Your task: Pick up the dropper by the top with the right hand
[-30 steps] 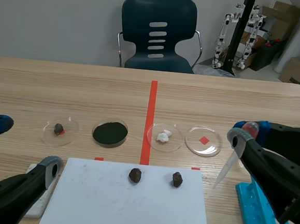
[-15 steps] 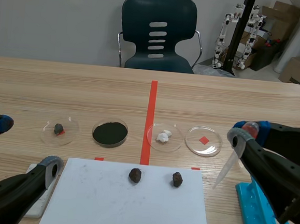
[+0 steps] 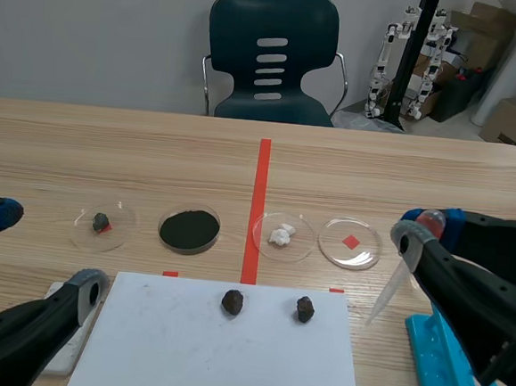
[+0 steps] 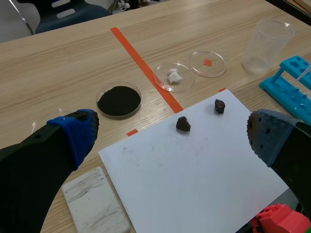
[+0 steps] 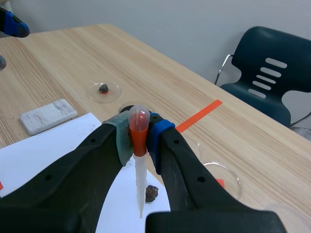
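While the right gripper (image 5: 140, 138) pinches the dropper (image 5: 139, 179) by its red bulb, tip hanging down just off the right edge of the white sheet (image 3: 183, 348), the left gripper (image 4: 170, 133) hovers left of that sheet, fingers spread wide.

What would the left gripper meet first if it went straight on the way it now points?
Probably the white paper sheet, short of the nearer dark lump; depth is unclear.
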